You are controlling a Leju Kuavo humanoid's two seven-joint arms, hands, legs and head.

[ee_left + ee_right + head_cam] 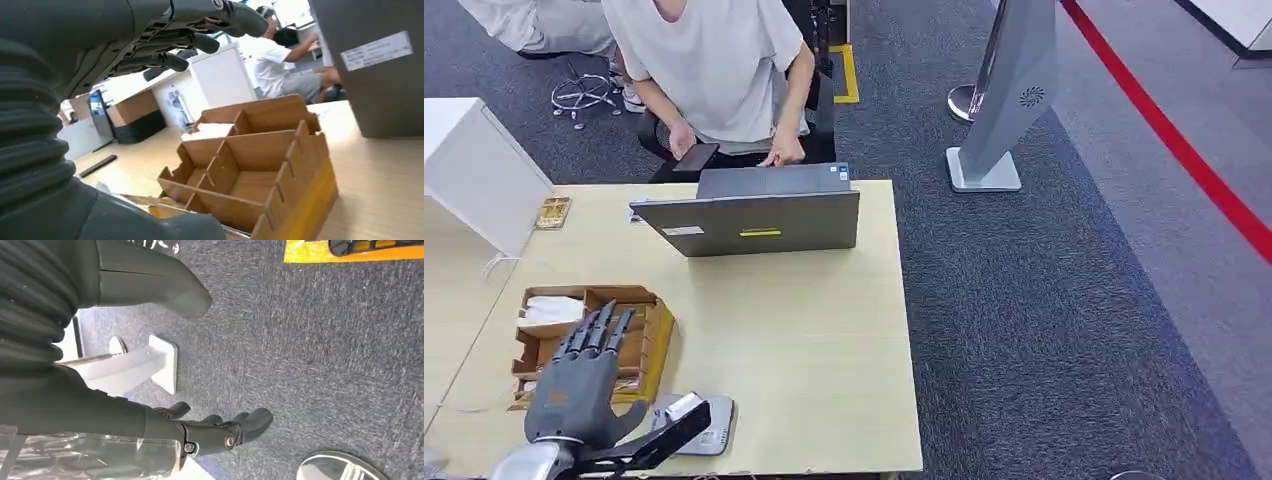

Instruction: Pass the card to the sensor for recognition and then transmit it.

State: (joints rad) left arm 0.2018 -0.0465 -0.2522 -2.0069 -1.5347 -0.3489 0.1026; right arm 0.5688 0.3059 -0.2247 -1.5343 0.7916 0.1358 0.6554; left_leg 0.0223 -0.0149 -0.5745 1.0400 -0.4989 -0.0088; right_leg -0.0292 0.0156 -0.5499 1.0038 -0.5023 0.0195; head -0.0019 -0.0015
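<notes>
Below, at the near edge of the table (804,340), the left hand (584,385) is held over a cardboard box (649,345) with its fingers (604,330) stretched apart and nothing gripped. The right hand (220,432) is seen hanging above the carpet (325,355), its fingers loosely apart and nothing held. One box is counted, brown corrugated card split into several open compartments by slotted dividers, with a yellow side. One crumpled white thing (554,308) is seen lying in the far compartment of the box. One flat grey sensor (704,430) is laid just beside the box, partly covered by the arm's dark bracket. One grey laptop (754,215) is stood open further out, its lid back marked with a white and a yellow label. One person (714,70) in a pale shirt is seated behind it. The tabletop is pale wood laminate, smooth and rectangular. The floor is covered in dark speckled carpet crossed by one red line (1174,140), and one slanted grey stand (1014,90) is planted on it.
</notes>
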